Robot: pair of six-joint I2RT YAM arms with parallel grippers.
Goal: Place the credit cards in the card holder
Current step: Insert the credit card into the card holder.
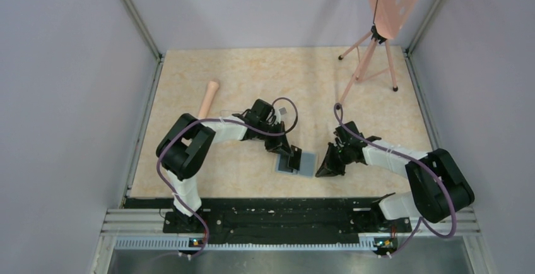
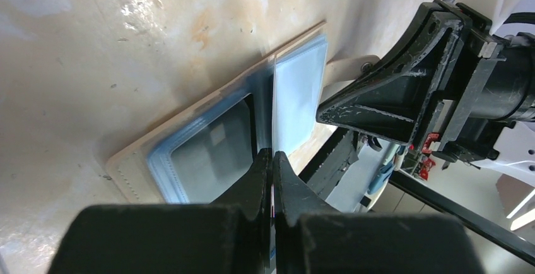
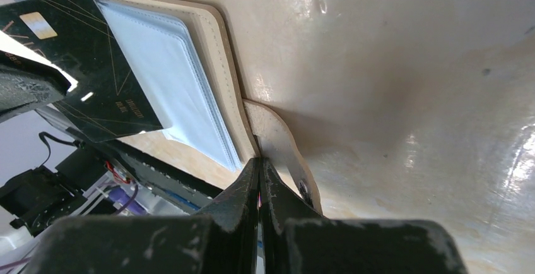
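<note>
Found tan folding wallet (image 1: 306,165) open on surface (image 1: 252,72), right claw (image 3: 260,173) clamped on its clasp tab (image 3: 277,138), left claw (image 2: 272,160) pinched on thin black rectangular card (image 3: 94,65) tilted above wallet's pocket (image 3: 170,65). Judged card stiff, slick; edge hold best.

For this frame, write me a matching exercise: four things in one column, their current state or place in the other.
1 credit card
2 card holder
3 right gripper
4 wooden stick

A lies open on the table
B shut, tip at the clasp tab
C pinched in the left gripper
D lies alone, farther back

Pairs: 1-C, 2-A, 3-B, 4-D
</note>
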